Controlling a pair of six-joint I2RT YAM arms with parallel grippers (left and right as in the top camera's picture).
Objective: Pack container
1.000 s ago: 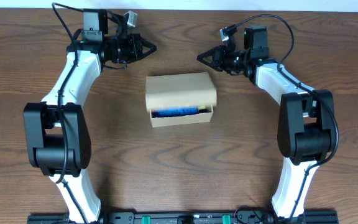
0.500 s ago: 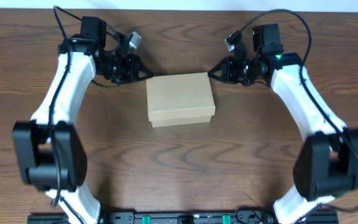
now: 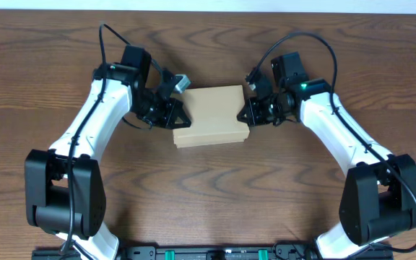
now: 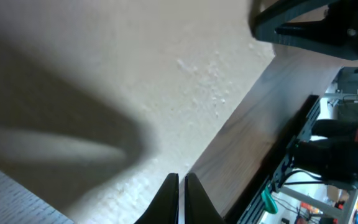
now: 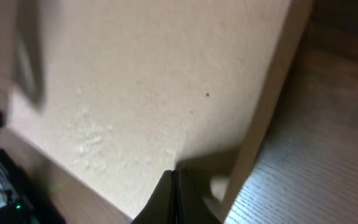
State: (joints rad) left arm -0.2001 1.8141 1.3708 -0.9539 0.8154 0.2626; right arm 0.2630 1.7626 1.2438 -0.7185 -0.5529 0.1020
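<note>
The container [image 3: 211, 115] is a small tan cardboard box in the middle of the table, with its flap lid down. My left gripper [image 3: 183, 121] is shut, its tips at the box's left end, resting on the lid. My right gripper [image 3: 241, 115] is shut, its tips at the box's right end on the lid. The left wrist view shows the shut fingers [image 4: 181, 186] over the tan lid [image 4: 166, 74]. The right wrist view shows the shut fingers [image 5: 173, 183] on the lid [image 5: 142, 81] near its edge. The box's contents are hidden.
The brown wooden table [image 3: 208, 195] spreads around the box. A black rail [image 3: 208, 253] runs along the front edge. The right gripper's dark tip [image 4: 316, 28] shows at the top of the left wrist view.
One second ago the lid stood partly open with blue items showing; then it shut. Both grippers moved from the back toward the front, onto the ends of the lid.
</note>
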